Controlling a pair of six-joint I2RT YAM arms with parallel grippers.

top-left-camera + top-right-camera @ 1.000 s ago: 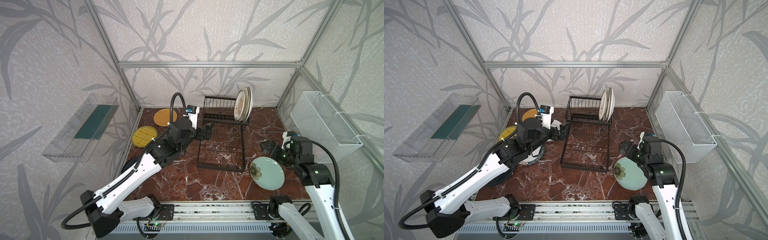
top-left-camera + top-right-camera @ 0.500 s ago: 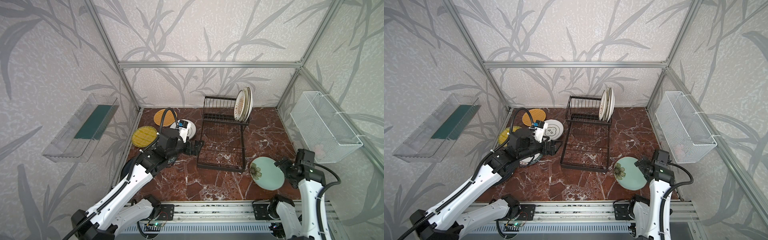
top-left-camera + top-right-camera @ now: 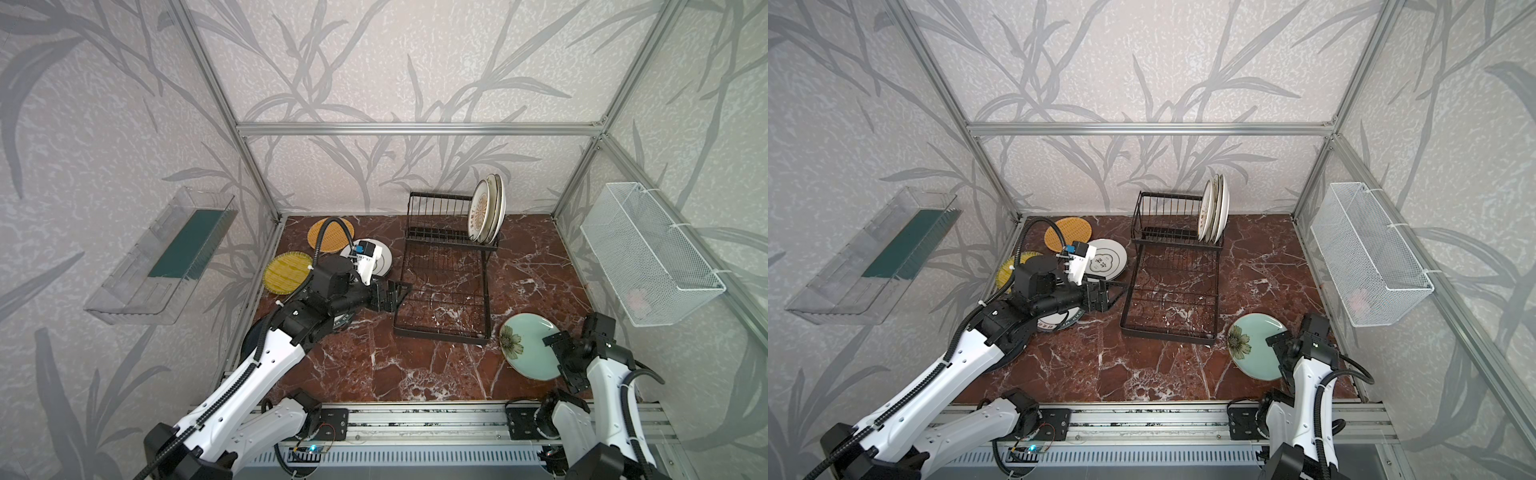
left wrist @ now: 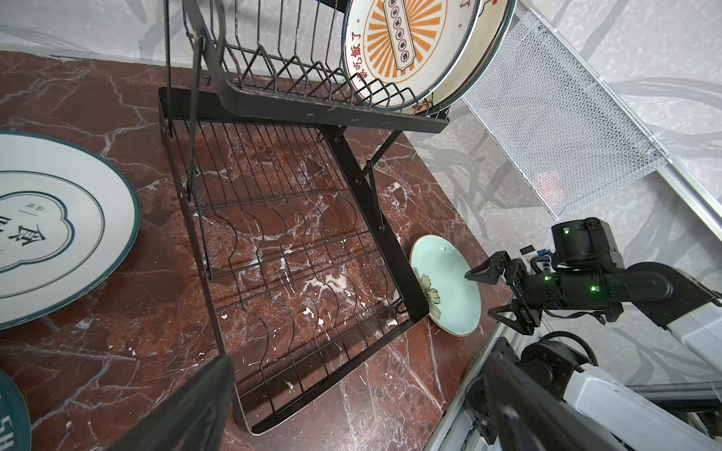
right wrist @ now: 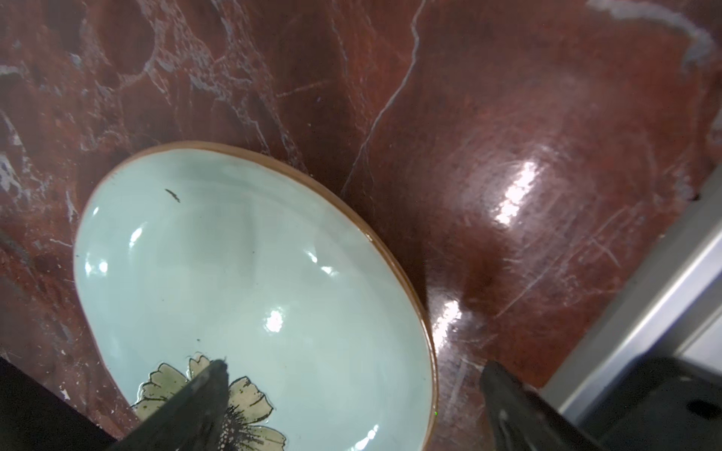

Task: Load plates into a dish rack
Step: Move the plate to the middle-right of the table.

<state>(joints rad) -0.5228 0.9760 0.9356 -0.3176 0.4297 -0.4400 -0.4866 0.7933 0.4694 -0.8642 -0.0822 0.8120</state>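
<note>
The black wire dish rack [image 3: 444, 282] [image 3: 1173, 286] [image 4: 297, 218] stands mid-table, with three plates [image 3: 484, 214] [image 4: 406, 50] upright at the right end of its slots. A pale teal flower plate [image 3: 525, 345] [image 5: 250, 293] lies flat in front of the rack's right corner. My right gripper [image 3: 561, 359] [image 5: 355, 375] is open and straddles that plate's right rim, one finger over the bowl and one outside it. My left gripper [image 3: 399, 293] [image 4: 359, 421] hangs open and empty at the tray's left edge. An emblem plate [image 3: 382, 262], an orange woven plate [image 3: 328, 235] and a yellow one [image 3: 284, 272] lie at the back left.
More plates [image 3: 1054, 322] lie partly hidden under my left arm. A white mesh basket [image 3: 648, 257] hangs on the right wall and a clear bin [image 3: 166, 257] on the left wall. The metal frame rail [image 3: 415, 419] runs along the front edge.
My right arm has drawn back to the front right and its gripper has settled over the teal plate's right rim. My left gripper has pulled away from the rack's slots toward the front.
</note>
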